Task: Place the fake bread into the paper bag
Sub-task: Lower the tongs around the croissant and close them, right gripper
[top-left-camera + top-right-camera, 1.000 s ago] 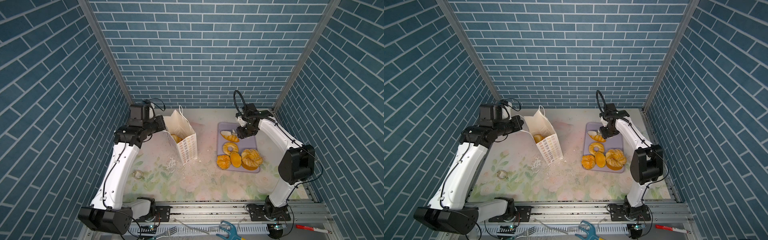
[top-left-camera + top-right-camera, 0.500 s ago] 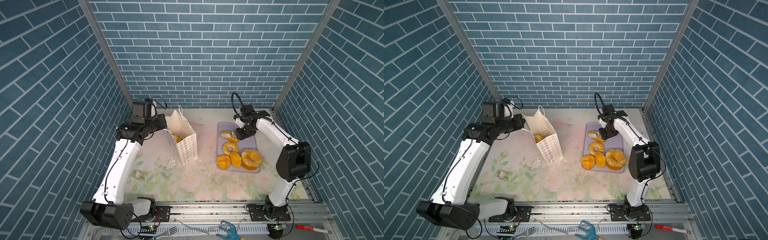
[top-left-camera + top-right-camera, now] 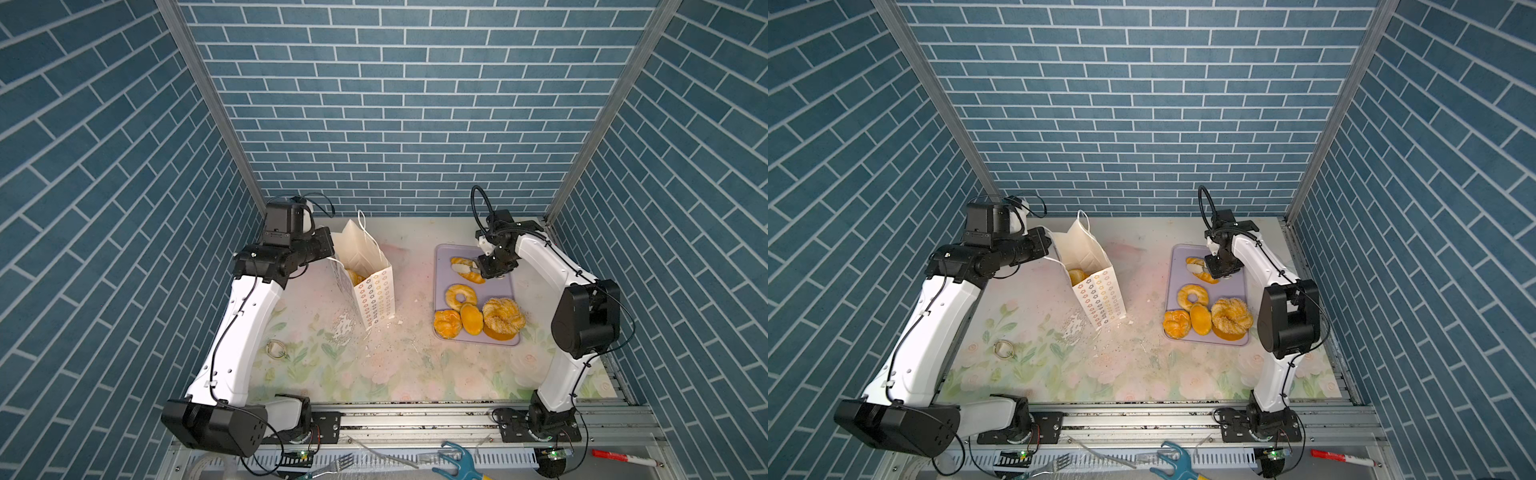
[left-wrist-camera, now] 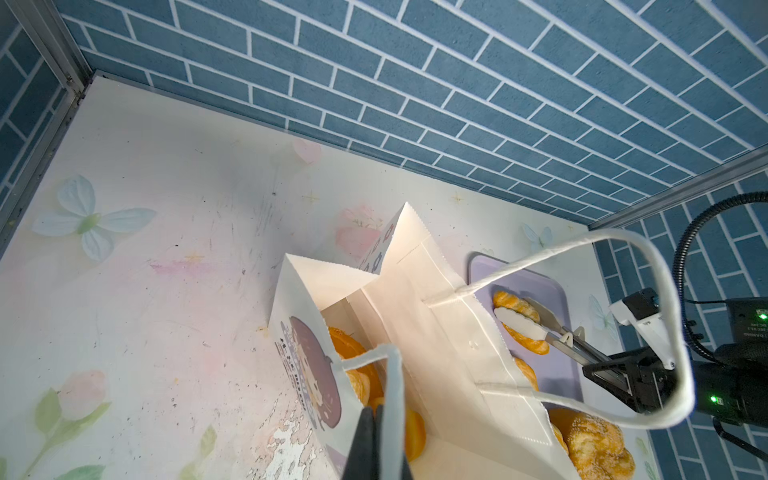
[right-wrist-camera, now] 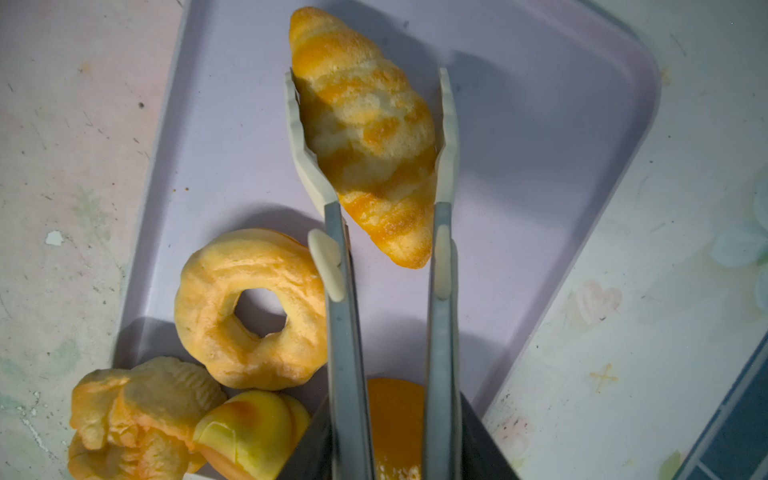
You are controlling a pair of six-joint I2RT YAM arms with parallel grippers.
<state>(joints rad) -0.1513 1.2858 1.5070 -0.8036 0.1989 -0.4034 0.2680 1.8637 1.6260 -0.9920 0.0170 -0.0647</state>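
Right gripper (image 5: 368, 77) narrowed since earlier frame; tong tips now on both sides of croissant (image 5: 365, 145), striped golden-orange, at far end of lavender tray (image 3: 444, 266). Fake bread (image 3: 471, 319) counted on tray: six. Paper bag (image 3: 376, 291): one, upright, pastries inside, number unclear. Left gripper (image 4: 379, 446) clamped on handle (image 4: 395, 382).

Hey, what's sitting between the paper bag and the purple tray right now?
Nothing but bare floral tabletop with a few white flecks between paper bag and tray; both top views show it.
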